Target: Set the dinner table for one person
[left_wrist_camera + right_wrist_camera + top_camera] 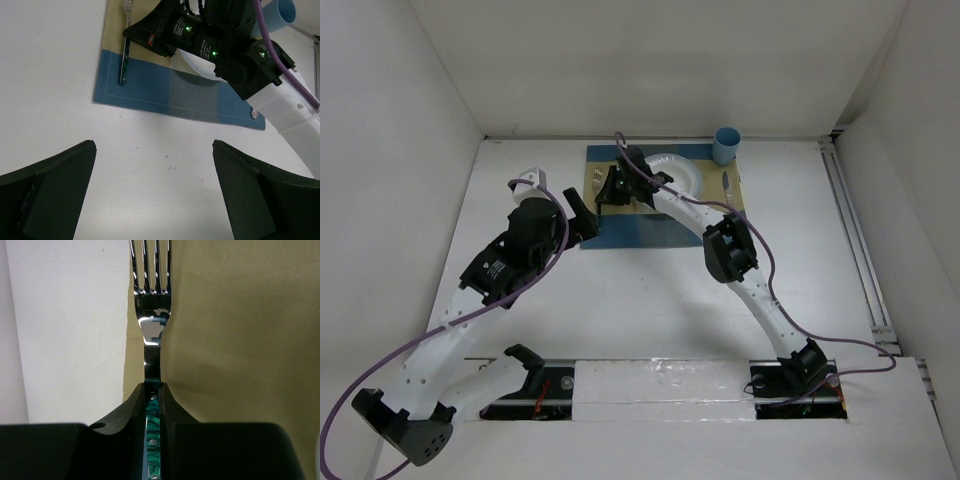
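Note:
A fork [151, 315] with a green handle is clamped between the fingers of my right gripper [152, 390], which is shut on it. The tines point away along the left tan strip of the blue-and-tan placemat [665, 225]. In the left wrist view the fork [125, 55] lies low along the placemat [170, 90], beside the right gripper [150, 35]. A white plate [680, 168] sits on the mat, with a knife [726, 183] to its right and a blue cup [726, 146] at the far right corner. My left gripper [153, 147] hovers open over the bare white dinner table [650, 300], just short of the mat's near edge.
White walls enclose the table on three sides. A metal rail [855, 240] runs along the right edge. The right arm [730, 250] stretches diagonally over the mat's near right part. A small white mount sits on the left arm's wrist.

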Robot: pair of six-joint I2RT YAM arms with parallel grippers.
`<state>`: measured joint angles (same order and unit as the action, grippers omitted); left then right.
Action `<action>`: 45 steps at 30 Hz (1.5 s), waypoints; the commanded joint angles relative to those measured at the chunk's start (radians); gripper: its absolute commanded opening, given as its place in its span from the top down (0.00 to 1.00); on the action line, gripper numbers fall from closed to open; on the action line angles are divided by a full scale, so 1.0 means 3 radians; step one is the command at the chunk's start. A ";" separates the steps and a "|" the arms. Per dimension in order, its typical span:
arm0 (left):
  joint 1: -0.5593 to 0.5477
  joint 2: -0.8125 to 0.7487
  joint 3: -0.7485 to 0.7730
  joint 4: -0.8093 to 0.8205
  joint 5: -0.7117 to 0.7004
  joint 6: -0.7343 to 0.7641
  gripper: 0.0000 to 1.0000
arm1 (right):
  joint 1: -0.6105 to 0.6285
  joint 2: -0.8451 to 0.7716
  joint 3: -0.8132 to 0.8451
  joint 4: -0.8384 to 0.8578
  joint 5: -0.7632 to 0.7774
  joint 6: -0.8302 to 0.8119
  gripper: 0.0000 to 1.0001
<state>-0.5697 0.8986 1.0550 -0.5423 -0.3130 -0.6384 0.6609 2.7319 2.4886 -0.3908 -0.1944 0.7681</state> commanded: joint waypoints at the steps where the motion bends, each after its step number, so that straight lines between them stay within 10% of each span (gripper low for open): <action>1: -0.0008 -0.0081 -0.0029 0.0110 0.0066 0.0047 0.00 | 0.0026 0.0051 0.0162 0.0193 0.0060 0.0068 0.99; 18: -0.0008 -0.0111 -0.0029 0.0141 0.0097 0.0078 0.00 | 0.0057 0.0051 0.0131 -0.0011 0.0305 0.0037 0.93; 45: -0.0008 -0.0178 0.0001 0.0105 -0.0030 0.0006 0.00 | 0.0093 -0.0648 -0.0282 0.0116 0.0341 0.0037 0.47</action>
<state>-0.5697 0.8776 1.0550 -0.5285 -0.2867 -0.6296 0.6743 2.6862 2.4355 -0.3954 -0.1078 0.7898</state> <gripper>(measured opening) 0.997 0.526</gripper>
